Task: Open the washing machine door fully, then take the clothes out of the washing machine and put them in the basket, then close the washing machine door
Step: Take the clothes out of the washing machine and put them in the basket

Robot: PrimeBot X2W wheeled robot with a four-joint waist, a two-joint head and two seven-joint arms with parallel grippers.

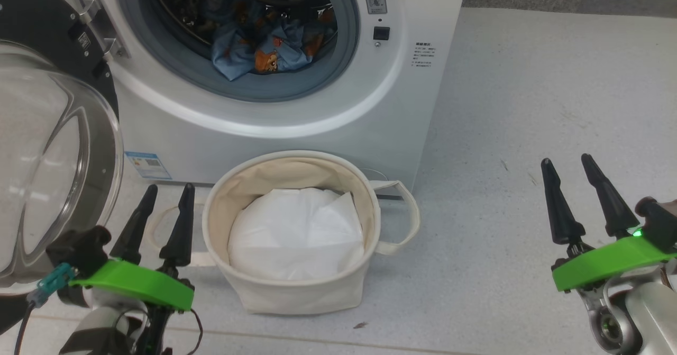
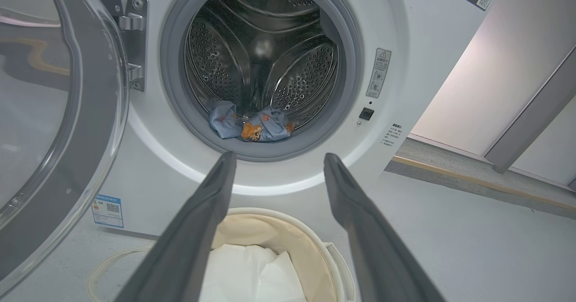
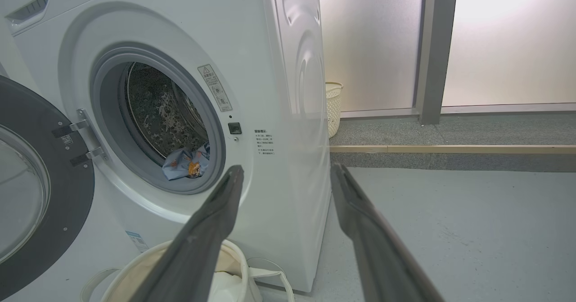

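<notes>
**Pincers.** The left pincer [image 1: 170, 187] stands at the lower left of the head view. Its fingers are spread wide and point up the frame, with nothing between them. Its tips are just beside the left strap handle of the basket [image 1: 296, 298] and near the glass bowl of the washing machine door [image 1: 53, 159]. The right pincer [image 1: 566, 159] stands at the lower right, equally wide and empty. It is over the bare grey floor [image 1: 529, 80] and well apart from both basket and machine.

**Basket.** It stands upright on the floor at the lower centre of the head view, just in front of the washing machine [image 1: 402, 106] and below the drum mouth. A plain white sheet [image 1: 296, 233] lies inside it. No printed garment is in it.

**Machine.** It takes up the upper left and centre of the head view. The drum mouth is uncovered. The clothes [image 1: 264, 48], light blue with orange-brown figures, lie bunched in the bottom of the steel drum against the lower lip of the grey rubber ring. A blue label sticker [image 1: 148, 165] sits low on the front panel, left of the basket.

**Door.** It hangs from its hinge [image 1: 98, 19] at the left of the mouth, along the left edge of the frame, and is swung well away from the opening.

**Background.** In the right wrist view, a pale perforated bin [image 3: 333, 108] stands behind the machine, at mid-frame.
</notes>
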